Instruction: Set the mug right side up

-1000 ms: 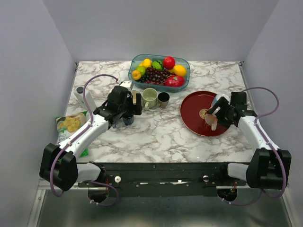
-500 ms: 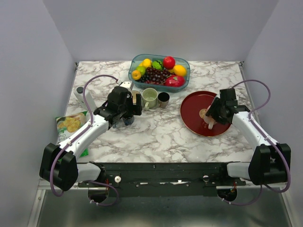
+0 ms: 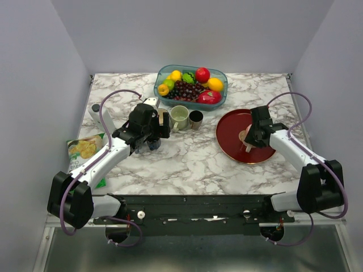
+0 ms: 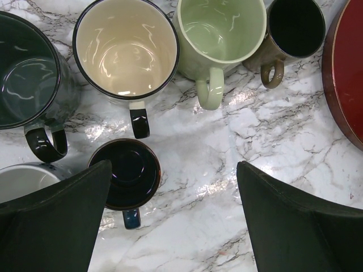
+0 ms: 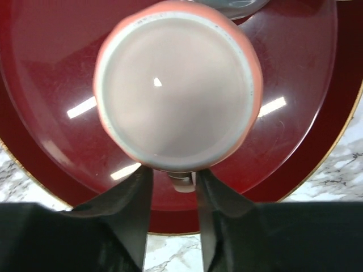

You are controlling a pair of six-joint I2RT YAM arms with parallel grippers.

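Right wrist view: right gripper (image 5: 174, 177) straddles overturned pink mug (image 5: 177, 85) at its handle (image 5: 181, 182), cannot tell if pinching; left gripper (image 4: 173, 168) spread.

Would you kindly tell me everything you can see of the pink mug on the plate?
The mug stands upside down on the red plate, its rim on the plate and its base facing up. The wall is salmon pink and glossy, and looks like glazed ceramic. The flat round base is paler, with a light ring around it. Its handle points toward the arm and sits between the jaws of the right gripper. I cannot tell whether they press it yet.
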